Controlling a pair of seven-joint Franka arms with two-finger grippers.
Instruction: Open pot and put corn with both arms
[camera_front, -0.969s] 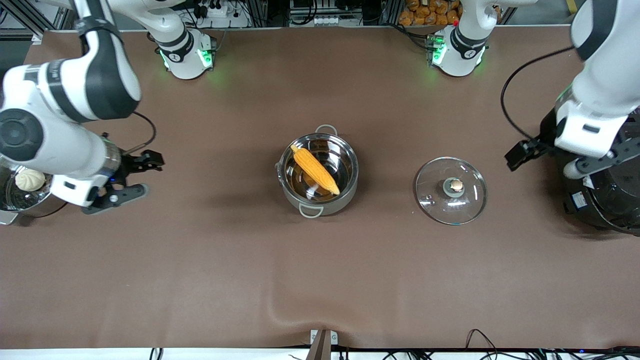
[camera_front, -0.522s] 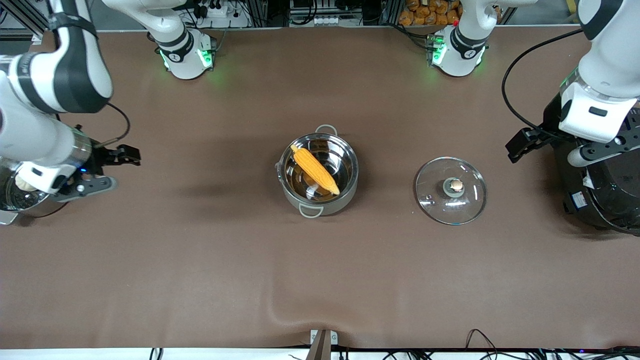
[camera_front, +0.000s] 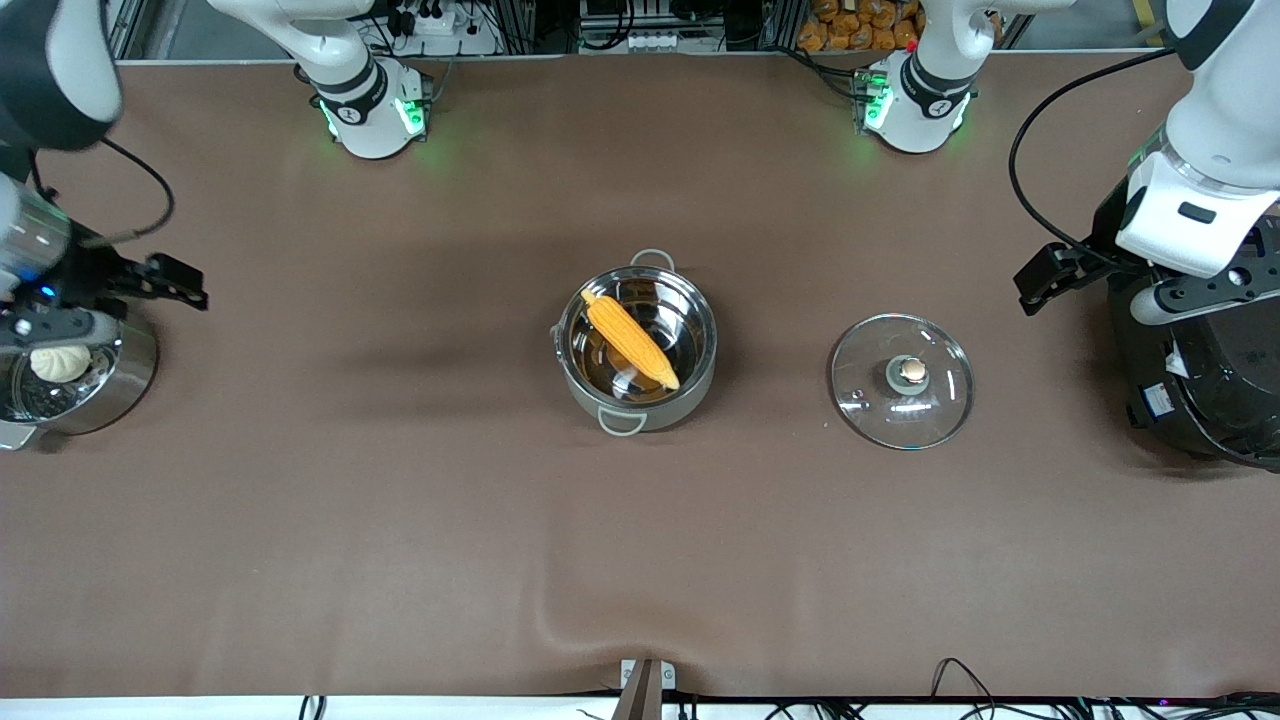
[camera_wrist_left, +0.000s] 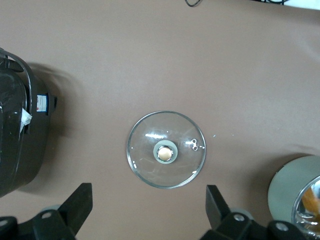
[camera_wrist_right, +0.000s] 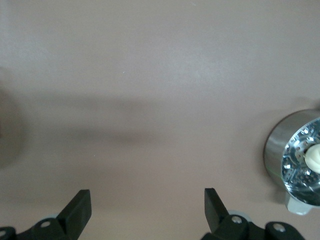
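Observation:
The steel pot (camera_front: 690, 380) stands open mid-table with the yellow-orange corn (camera_front: 630, 340) lying slantwise inside it. Its glass lid (camera_front: 902, 380) lies flat on the table beside it, toward the left arm's end. The lid also shows in the left wrist view (camera_wrist_left: 166, 150), with the pot's wall (camera_wrist_left: 292, 187) at the edge. My left gripper (camera_front: 1200, 297) is open and empty above the rice cooker's edge; its wrist view shows it (camera_wrist_left: 149, 210) apart from the lid. My right gripper (camera_front: 45, 325) is open and empty over the steamer pan's edge, with bare table between its fingers in its wrist view (camera_wrist_right: 147, 210).
A big black rice cooker (camera_front: 1210, 390) stands at the left arm's end, also in the left wrist view (camera_wrist_left: 15, 145). A shallow steel steamer pan (camera_front: 130, 370) with a white bun (camera_front: 60, 362) stands at the right arm's end, also in the right wrist view (camera_wrist_right: 277, 150).
The right arm has drawn further back toward its own end, over the steamer pan. The left arm has shifted slightly toward the bases. Pot, corn and lid have not moved.

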